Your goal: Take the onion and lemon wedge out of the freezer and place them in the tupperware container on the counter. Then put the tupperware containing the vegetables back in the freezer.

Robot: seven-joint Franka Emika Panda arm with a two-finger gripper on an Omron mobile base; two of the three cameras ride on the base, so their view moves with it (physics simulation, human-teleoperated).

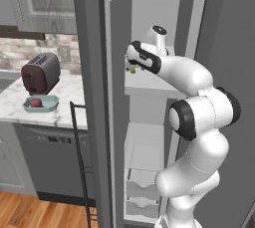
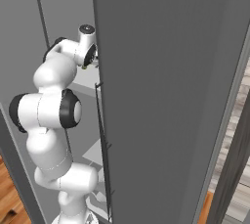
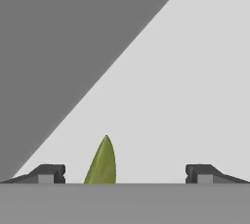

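Lemon wedge (image 3: 101, 162) between spread jaws

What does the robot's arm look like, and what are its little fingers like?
The smooth white robot arm is built from fat, rounded tube sections that look like shiny plastic. Glossy black rings mark its joints, and a small round cap with a dark centre sits on top near the wrist. No cables show. The two-finger gripper ends in small, blocky dark grey fingertips with paler grey squares on them.
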